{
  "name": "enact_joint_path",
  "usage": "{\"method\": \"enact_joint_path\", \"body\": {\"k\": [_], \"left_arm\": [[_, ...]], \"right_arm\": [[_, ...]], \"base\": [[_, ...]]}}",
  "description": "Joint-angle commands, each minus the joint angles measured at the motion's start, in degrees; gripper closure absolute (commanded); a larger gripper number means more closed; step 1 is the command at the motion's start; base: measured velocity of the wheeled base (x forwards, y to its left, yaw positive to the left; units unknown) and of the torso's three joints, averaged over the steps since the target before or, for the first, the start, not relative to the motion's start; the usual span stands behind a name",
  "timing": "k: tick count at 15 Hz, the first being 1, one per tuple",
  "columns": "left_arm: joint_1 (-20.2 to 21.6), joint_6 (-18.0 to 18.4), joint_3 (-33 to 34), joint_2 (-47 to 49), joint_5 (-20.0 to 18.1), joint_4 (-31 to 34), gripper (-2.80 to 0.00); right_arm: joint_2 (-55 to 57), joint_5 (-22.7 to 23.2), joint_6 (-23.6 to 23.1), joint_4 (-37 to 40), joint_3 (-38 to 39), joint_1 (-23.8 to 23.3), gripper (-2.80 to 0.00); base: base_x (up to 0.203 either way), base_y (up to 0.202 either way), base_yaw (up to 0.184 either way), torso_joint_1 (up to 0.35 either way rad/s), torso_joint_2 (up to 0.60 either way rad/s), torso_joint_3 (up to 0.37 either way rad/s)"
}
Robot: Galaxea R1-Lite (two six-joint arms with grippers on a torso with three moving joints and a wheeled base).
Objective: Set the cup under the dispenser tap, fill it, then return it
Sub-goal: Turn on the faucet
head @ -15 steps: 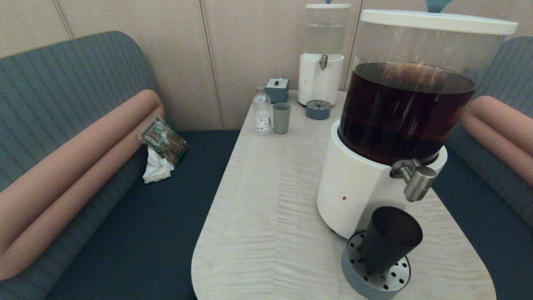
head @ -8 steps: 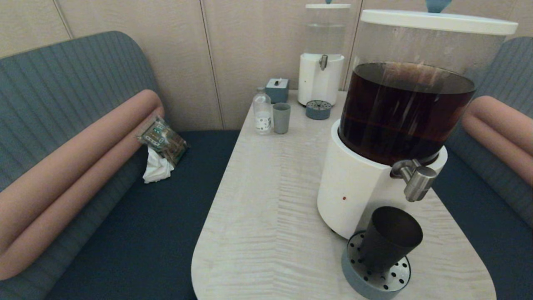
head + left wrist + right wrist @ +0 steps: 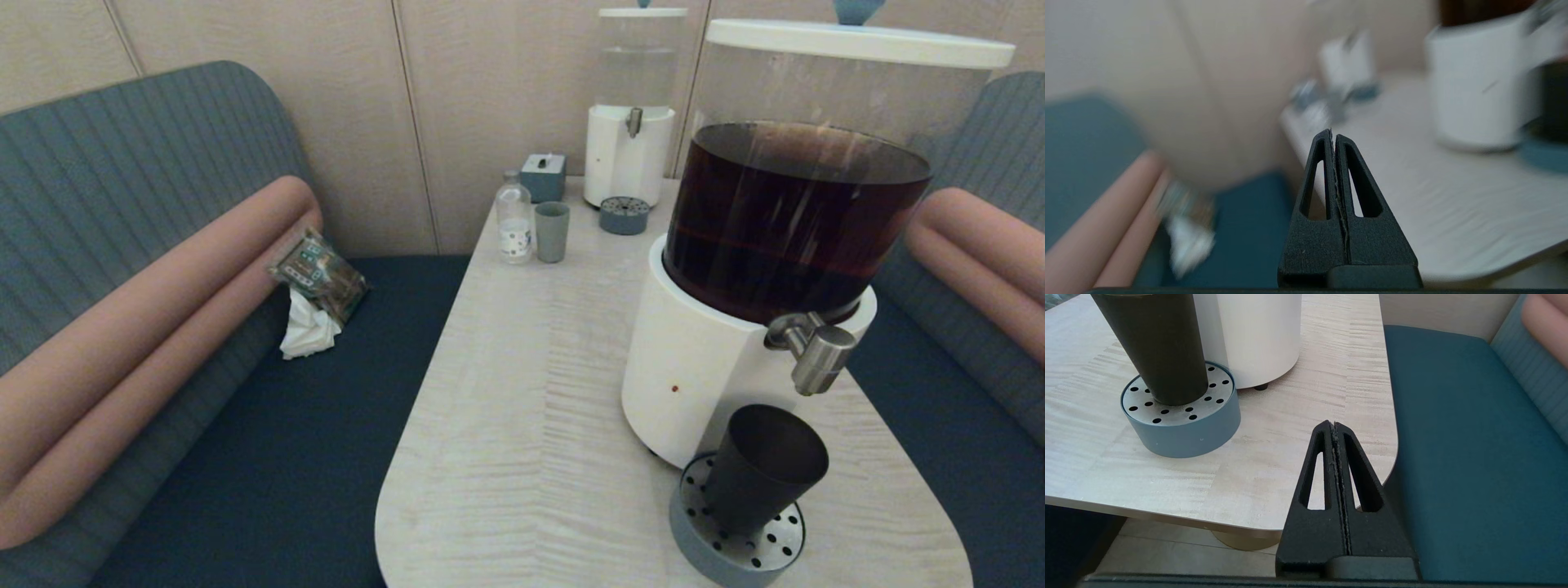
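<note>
Right wrist view: right end effector point(image 3: 1334, 425), fingers pressed together, sits well apart from the cup point(image 3: 1153, 347).

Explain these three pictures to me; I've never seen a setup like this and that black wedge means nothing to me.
This is a two-armed robot seen through its own cameras. One camera sits on its head and looks down at the table. There the black cup stands on a perforated drip tray below the steel tap of the big dispenser of dark liquid. The other two cameras sit on the wrists. The black wedges are the left gripper and the right gripper, each with its fingers pressed together. Neither holds anything.
</note>
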Motion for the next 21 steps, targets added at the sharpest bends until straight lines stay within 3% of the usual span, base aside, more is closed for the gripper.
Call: {"method": "enact_joint_path", "body": {"k": [1,4,7,13,21], "left_arm": [[0.0,1.7,2.3,0.1,4.0,3.3,0.00],[0.0,5.8,2.3,0.1,9.8,7.6,0.00],[0.0,6.8,2.3,0.1,16.4,12.6,0.00],[0.0,6.7,1.7,0.0,16.6,18.5,0.00],[0.0,6.7,1.7,0.1,16.6,18.4,0.00]], "right_arm": [[0.0,0.0,0.0,0.0,0.2,0.0,0.00],[0.0,0.0,0.0,0.0,0.2,0.0,0.00],[0.0,0.0,0.0,0.0,0.2,0.0,0.00],[0.0,0.0,0.0,0.0,0.2,0.0,0.00],[0.0,0.0,0.0,0.0,0.2,0.0,0.00]], "base": [[0.000,0.000,0.000,0.000,0.00,0.000],[0.000,0.000,0.000,0.000,0.00,0.000],[0.000,0.000,0.000,0.000,0.00,0.000],[0.000,0.000,0.000,0.000,0.00,0.000],[0.000,0.000,0.000,0.000,0.00,0.000]]}}
